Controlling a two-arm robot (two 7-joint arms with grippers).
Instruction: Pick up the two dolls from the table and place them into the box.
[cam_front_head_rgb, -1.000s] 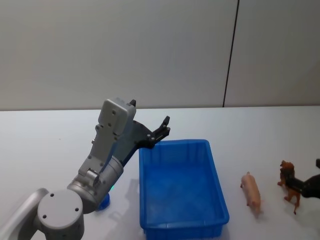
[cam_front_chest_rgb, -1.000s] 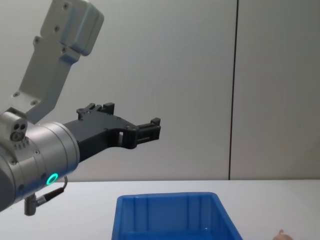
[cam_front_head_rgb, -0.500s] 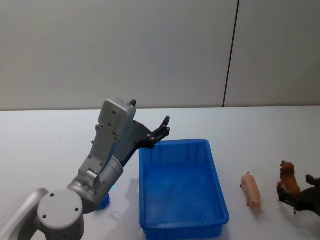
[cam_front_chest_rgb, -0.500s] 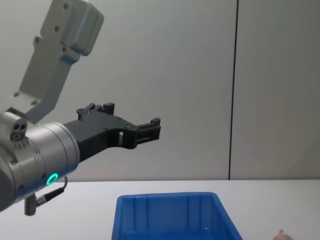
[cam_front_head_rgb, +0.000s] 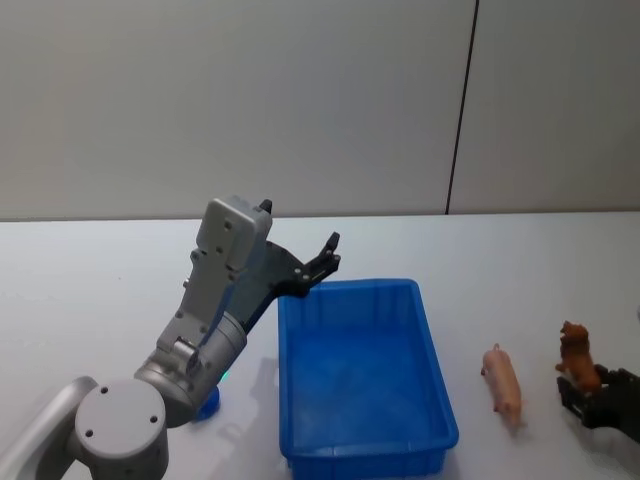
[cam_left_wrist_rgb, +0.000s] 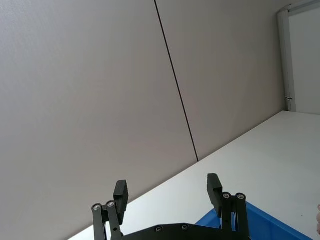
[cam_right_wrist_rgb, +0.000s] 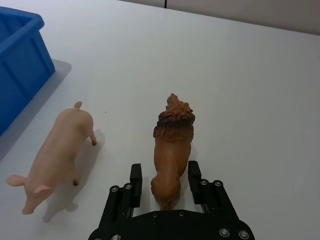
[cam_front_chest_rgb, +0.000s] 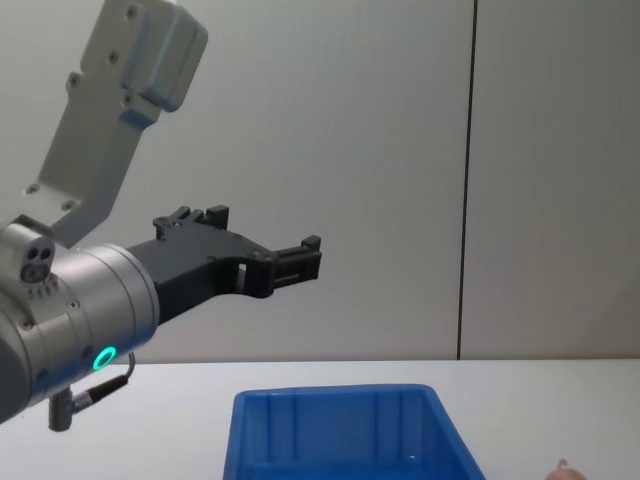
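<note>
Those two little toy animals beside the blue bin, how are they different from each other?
The pig is pale pink and smooth; the lion is brown with a darker mane. The pig stands nearer the blue bin, the lion farther off. The lion's hind end sits between the open fingers of the right pincer; nothing flanks the pig. Both stand upright on the white table, outside the bin.

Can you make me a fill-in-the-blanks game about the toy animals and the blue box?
1. The pig beside the box is coloured ____.
2. The number of dolls inside the box is ____.
3. The right gripper has its fingers either side of the lion, and they are ____, not shut.
4. The left gripper, up in the air, holds ____.
Missing words: pink, zero, open, nothing.
</note>
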